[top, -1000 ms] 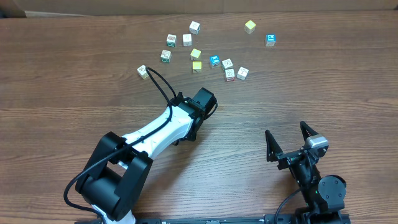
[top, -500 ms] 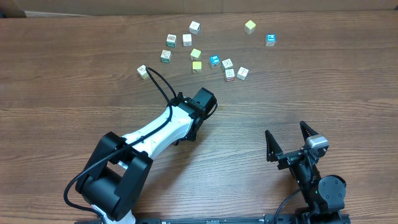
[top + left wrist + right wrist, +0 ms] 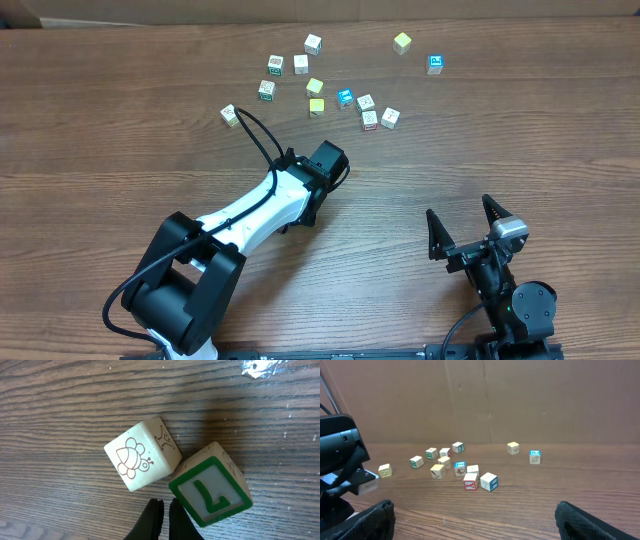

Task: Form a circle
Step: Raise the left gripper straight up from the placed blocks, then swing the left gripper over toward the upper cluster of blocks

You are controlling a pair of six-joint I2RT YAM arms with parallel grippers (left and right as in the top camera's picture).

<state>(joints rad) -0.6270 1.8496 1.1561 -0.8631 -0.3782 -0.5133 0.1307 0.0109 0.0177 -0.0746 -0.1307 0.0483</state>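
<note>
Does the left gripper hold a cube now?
No, the left gripper is shut on nothing, near the green-framed cube and the bee cube.

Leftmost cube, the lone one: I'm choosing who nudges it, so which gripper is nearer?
Left. The left gripper, shut, is a short way toward the robot and to the right of the cube. The right gripper, open, is far off by the table's near right edge.
</note>
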